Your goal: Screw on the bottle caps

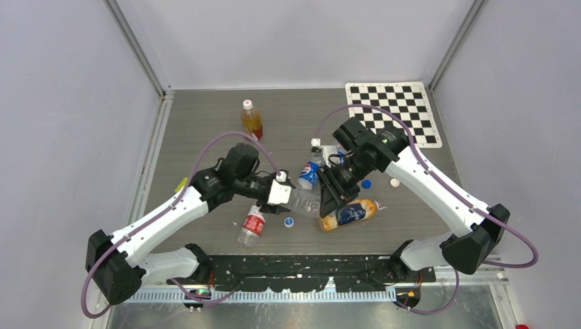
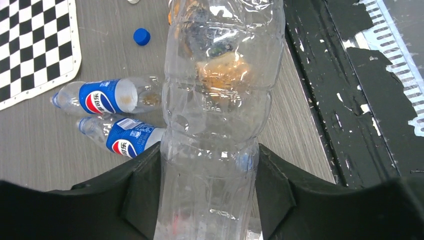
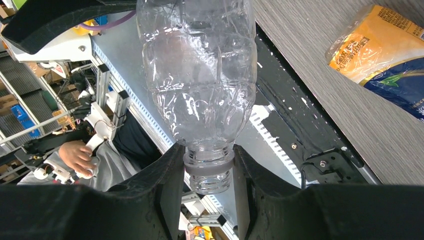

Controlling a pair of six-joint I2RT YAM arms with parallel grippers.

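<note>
A clear, label-less bottle hangs in the air between my two grippers. My left gripper is shut on its body, which fills the left wrist view between the black fingers. My right gripper is shut on its neck, just at the collar ring. The threaded mouth is open, with no cap on it. Loose caps lie on the table: a blue one, a white one and a blue-and-white one. The blue cap also shows in the left wrist view.
Two Pepsi bottles lie behind the grippers. An orange-and-blue labelled bottle lies under the right arm, and a red-labelled bottle lies near the front. An orange-drink bottle stands at the back. A checkerboard lies far right.
</note>
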